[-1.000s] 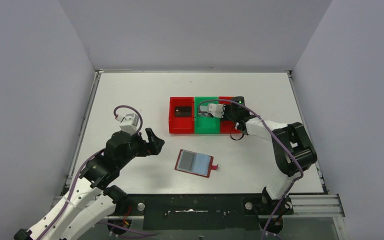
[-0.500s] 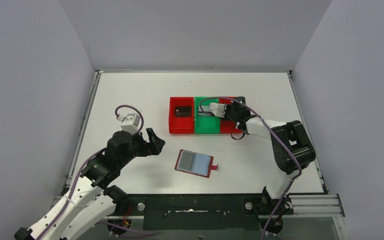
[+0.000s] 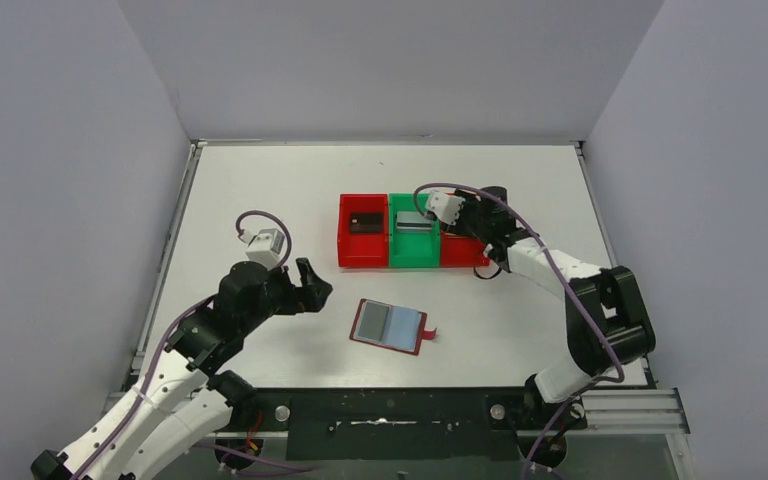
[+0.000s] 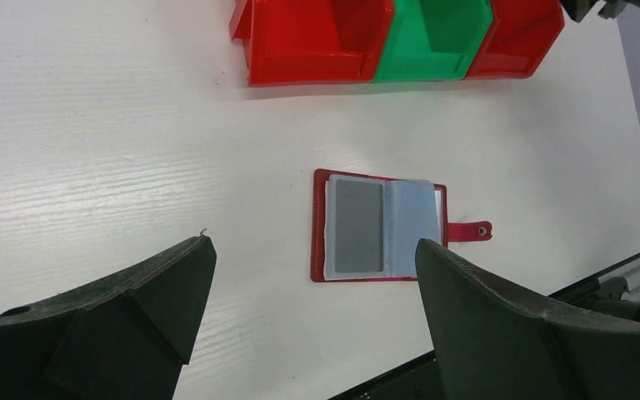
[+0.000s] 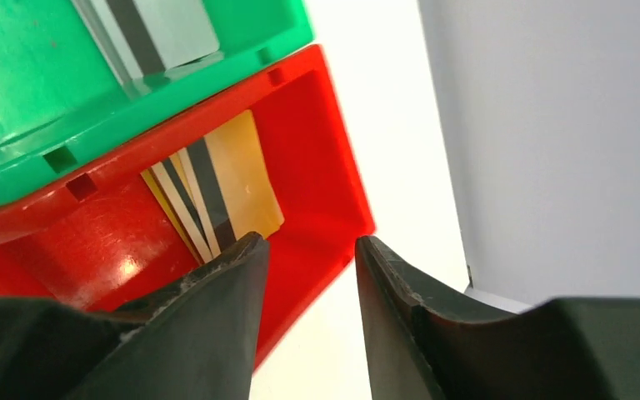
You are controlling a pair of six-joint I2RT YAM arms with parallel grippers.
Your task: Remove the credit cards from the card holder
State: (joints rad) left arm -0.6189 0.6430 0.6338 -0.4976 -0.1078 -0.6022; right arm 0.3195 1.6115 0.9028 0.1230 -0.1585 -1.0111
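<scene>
Three walls (image 3: 390, 60) shut in the white table (image 3: 260, 190) at 9, 12 and 3 o'clock. Bare top lies wide toward 12 and 9 o'clock, narrower toward 3.

Just toward 12 o'clock of the middle, three bins stand touching in a row: left red bin (image 3: 363, 247), green bin (image 3: 413, 250), right red bin (image 3: 457, 254).

At 6 o'clock of them, well apart, the holder (image 3: 390, 326) lies open and flat. It has a dark red cover and pale bluish sleeves, with its tab (image 4: 471, 231) pointing to 3 o'clock. A grey card (image 4: 358, 225) fills its 9 o'clock sleeve.

A black card (image 3: 365, 222) lies in the left red bin and a silver card (image 5: 154, 29) in the green one. Gold cards (image 5: 229, 175) lie fanned in the right red bin.

From 7 o'clock the left arm leans in, and the left gripper (image 4: 308, 275) hangs at the holder's 9 o'clock, near but clear of it, spread wide and empty.

From 5 o'clock the right arm bends out toward the 3 o'clock edge and back. The right gripper (image 5: 304, 250) sits over the right red bin's outer corner, with a narrow gap and nothing held.
</scene>
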